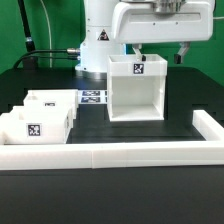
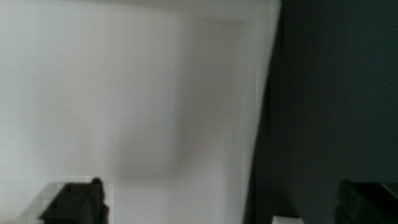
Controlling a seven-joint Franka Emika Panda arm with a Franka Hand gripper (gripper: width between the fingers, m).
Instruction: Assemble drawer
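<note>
A white robot arm hangs from the top of the exterior view. Its gripper sits just above the upper right rim of the drawer's casing. The fingers stand wide apart and are clamped on nothing; I cannot tell whether they touch the casing. In the wrist view the gripper shows as two dark fingertips far from each other. Between them lies the plain white casing, with the black table alongside it. In the exterior view the casing is a tall white box standing upright at the centre of the table, with a square tag on top. Its open front faces the camera and shows bare white inner walls. At the exterior view's left, well apart from the casing, a front tray and a rear tray sit just beside each other; their insides are too small to make out. The marker board lies flat between trays and casing. A long low border wall runs across the foreground.
</note>
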